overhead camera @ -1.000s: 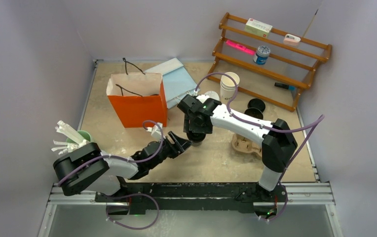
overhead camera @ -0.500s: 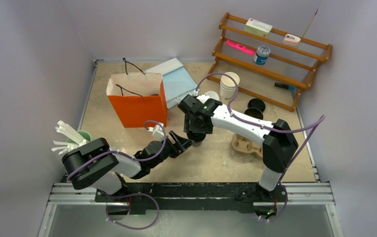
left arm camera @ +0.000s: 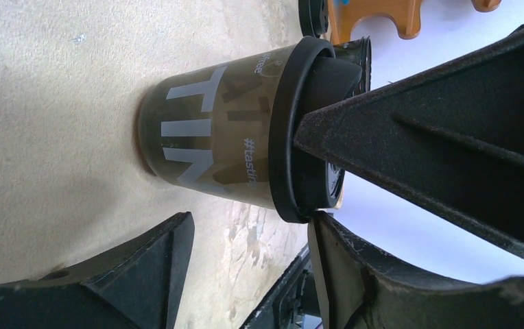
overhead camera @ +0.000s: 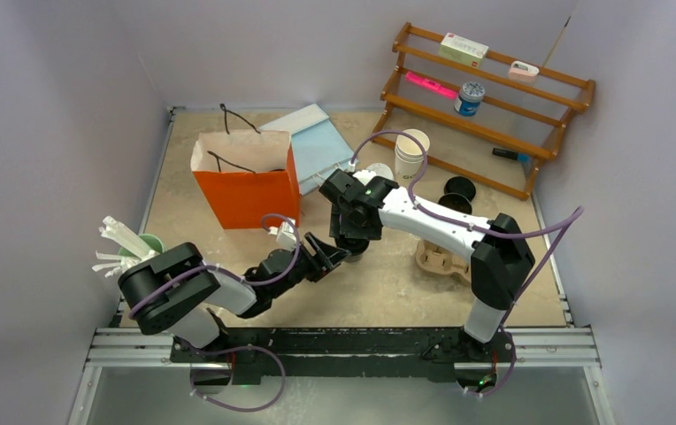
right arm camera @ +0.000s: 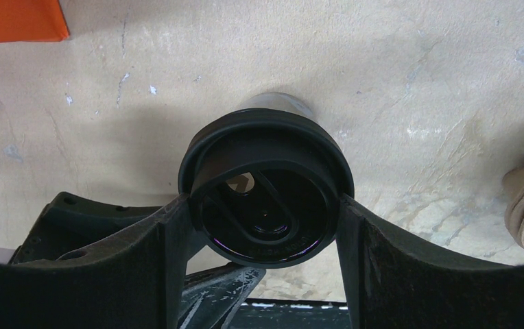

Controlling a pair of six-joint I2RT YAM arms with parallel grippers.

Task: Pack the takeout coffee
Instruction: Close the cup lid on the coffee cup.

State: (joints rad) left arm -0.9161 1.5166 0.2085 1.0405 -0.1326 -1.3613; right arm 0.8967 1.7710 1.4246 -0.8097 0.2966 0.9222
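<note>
A small black paper cup (left arm camera: 211, 137) with white print stands on the table, with a round black lid (left arm camera: 293, 137) on top. From above, my right gripper (right arm camera: 265, 212) is shut on the lid (right arm camera: 266, 130), one finger pressed on each side of its rim. In the top view this gripper (overhead camera: 349, 237) hides most of the cup. My left gripper (left arm camera: 252, 226) is open and lies sideways close beside the cup, one fingertip near the table and the other touching the lid's rim. It sits just left of the cup in the top view (overhead camera: 327, 252).
An orange paper bag (overhead camera: 246, 186) stands open behind the left arm, a blue bag (overhead camera: 317, 146) lying behind it. Stacked white cups (overhead camera: 411, 150), more black lids (overhead camera: 458, 190), a brown pulp carrier (overhead camera: 441, 258) and a wooden rack (overhead camera: 494, 97) are to the right. A green cup of white sticks (overhead camera: 135, 243) stands at the left edge.
My left arm has shifted a little to the right, its gripper staying close beside the cup. The right arm and the cup have stayed put.
</note>
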